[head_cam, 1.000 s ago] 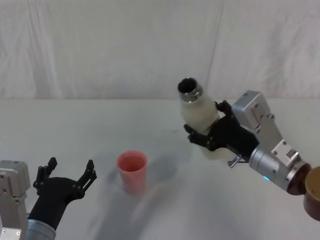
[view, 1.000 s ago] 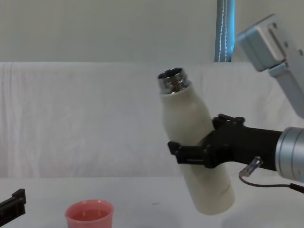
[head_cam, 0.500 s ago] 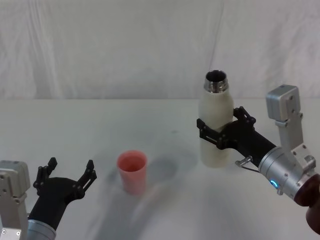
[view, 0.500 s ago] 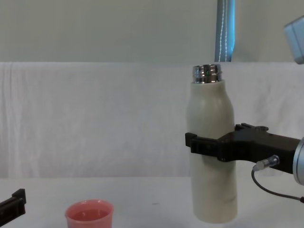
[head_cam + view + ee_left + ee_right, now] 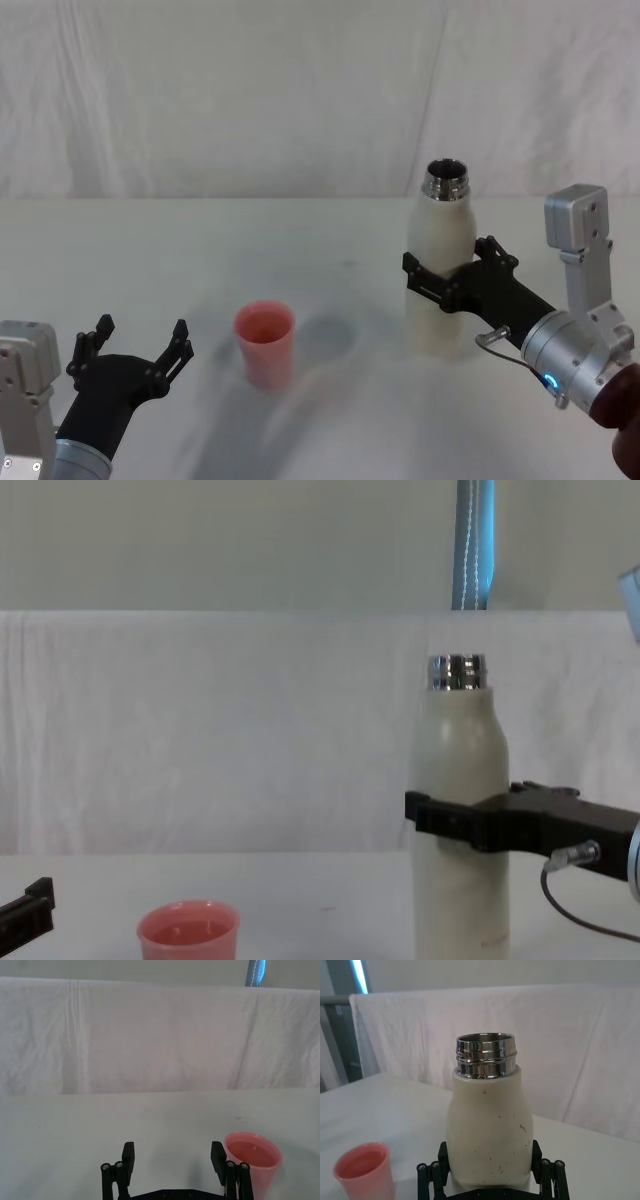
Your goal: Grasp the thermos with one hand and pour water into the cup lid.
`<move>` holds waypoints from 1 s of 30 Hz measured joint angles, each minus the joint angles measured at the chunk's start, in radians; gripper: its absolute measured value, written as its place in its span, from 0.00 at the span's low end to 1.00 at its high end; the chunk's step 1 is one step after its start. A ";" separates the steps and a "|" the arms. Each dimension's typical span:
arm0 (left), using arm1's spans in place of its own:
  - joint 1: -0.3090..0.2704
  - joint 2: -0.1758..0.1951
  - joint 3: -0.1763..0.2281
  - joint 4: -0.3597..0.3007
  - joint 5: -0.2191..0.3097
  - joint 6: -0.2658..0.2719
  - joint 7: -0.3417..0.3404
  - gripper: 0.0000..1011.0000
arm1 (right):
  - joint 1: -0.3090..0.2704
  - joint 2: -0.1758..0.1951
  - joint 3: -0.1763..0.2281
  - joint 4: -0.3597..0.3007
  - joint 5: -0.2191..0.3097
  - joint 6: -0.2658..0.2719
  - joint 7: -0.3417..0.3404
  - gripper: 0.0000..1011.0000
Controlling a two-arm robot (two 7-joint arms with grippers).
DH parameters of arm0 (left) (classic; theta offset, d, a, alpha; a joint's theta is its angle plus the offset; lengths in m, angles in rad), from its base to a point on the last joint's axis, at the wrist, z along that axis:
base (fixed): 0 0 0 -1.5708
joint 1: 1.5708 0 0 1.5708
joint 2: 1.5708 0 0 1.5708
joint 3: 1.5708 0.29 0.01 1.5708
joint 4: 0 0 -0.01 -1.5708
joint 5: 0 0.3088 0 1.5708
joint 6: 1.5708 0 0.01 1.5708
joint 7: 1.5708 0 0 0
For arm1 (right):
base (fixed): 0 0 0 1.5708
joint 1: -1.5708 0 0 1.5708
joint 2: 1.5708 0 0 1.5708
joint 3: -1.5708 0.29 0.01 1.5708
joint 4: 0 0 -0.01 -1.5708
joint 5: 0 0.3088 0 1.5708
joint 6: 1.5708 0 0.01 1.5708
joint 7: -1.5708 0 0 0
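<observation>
The cream-white thermos [image 5: 443, 280] stands upright at the right of the table, its steel neck [image 5: 485, 1055] open at the top. My right gripper [image 5: 450, 262] is shut on the thermos at mid-height, one black finger on each side of the body [image 5: 490, 1140]. The pink cup lid [image 5: 265, 343] stands upright to the left of the thermos, well apart from it, and appears in the chest view [image 5: 188, 932] and the right wrist view [image 5: 364, 1167]. My left gripper [image 5: 130, 352] rests open near the table's front left, with the cup lid [image 5: 252, 1160] just beside its right finger.
A white cloth hangs as a backdrop [image 5: 250, 90] behind the table. A blue-lit pole [image 5: 475, 540] stands behind the backdrop. Bare tabletop lies between the cup lid and the thermos.
The thermos, tilted toward the cup lid a second ago, has swung upright, moved right and come down. My left gripper has not moved.
</observation>
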 joint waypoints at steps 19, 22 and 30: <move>0.000 0.000 0.000 0.000 0.000 0.000 0.000 0.99 | 0.009 -0.035 0.005 0.075 -0.029 -0.043 -0.077 0.95; 0.000 0.000 0.000 0.000 0.000 0.000 0.000 0.99 | 0.005 -0.048 0.013 0.082 -0.028 -0.047 -0.089 0.95; 0.000 0.000 0.000 0.000 0.000 0.000 0.000 0.99 | -0.001 -0.070 0.028 0.088 -0.027 -0.053 -0.106 0.95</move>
